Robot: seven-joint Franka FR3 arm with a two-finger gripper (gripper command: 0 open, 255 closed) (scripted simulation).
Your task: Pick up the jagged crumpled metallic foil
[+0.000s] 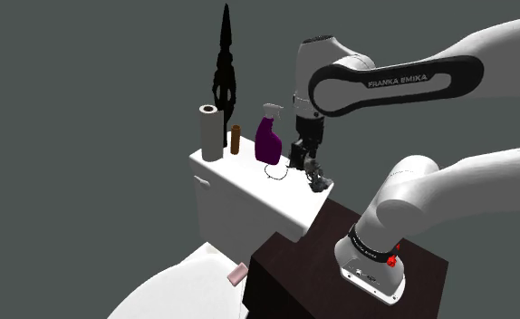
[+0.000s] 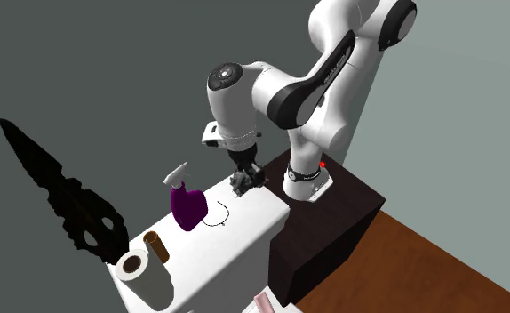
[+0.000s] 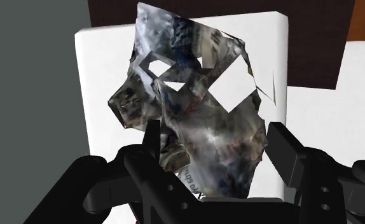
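The gripper point(image 3: 216, 133) was open around the crumpled foil point(image 3: 200, 108). In the wrist view, one black finger stood on each side of the foil's lower bulk. The jagged, holed upper part projected beyond the fingertips. Judgement: clamping the dense lower mass rather than the thin torn edges would give the fingers firmer material to bear on.

In the shoulder view, the foil was directly under the downward-pointing hand, at the end of the white tank lid point(image 1: 240, 177) nearest the dark stand point(image 1: 340, 263). Whether the foil had cleared the lid could not be determined.

The remaining items stood well apart from the grasp:
- the purple spray bottle point(image 1: 267, 140), nearest the gripper
- a thin wire loop point(image 1: 274, 172), lying just in front of the bottle
- a brown cylinder point(image 1: 235, 139)
- a paper roll point(image 1: 211, 131), at the far end of the lid

Judgement: the vertical approach kept the arm clear of the bottle, and a straight upward lift would avoid snagging the loop
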